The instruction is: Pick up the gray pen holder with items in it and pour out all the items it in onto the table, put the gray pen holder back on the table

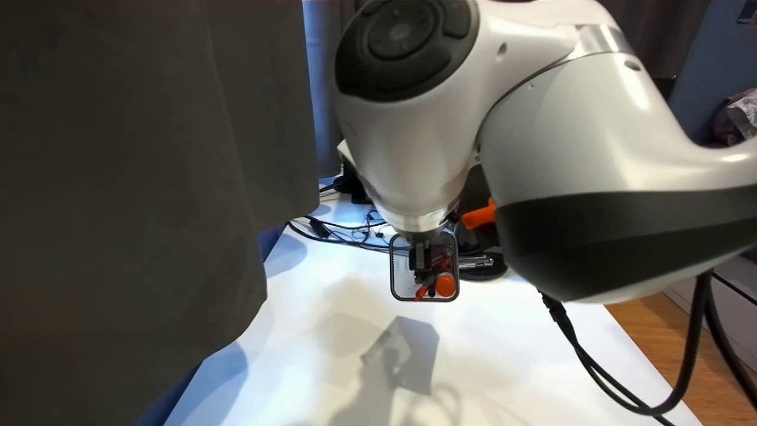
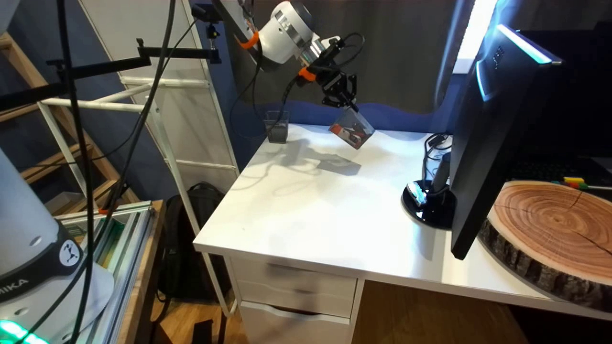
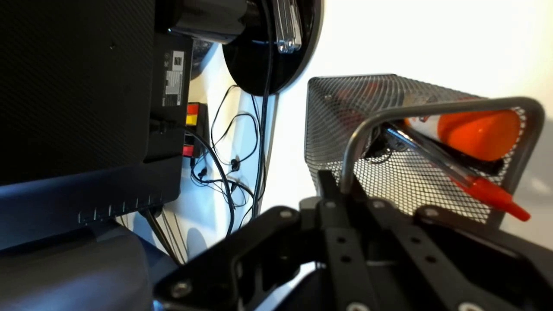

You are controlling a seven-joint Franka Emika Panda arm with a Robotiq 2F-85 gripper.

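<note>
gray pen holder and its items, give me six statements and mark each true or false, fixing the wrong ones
1. The gripper holds the gray pen holder by its rim, above the table. True.
2. The gray pen holder stands level and upright. False: it is held tilted.
3. The orange-ended item and the red-capped pen are in the gray pen holder. True.
4. In the wrist view, the pen's red tip sits within the rim's outline. False: it juts past it.
5. The gray pen holder's walls are solid. False: they are mesh.
6. In both exterior views, its shadow falls on the table. True.
</note>
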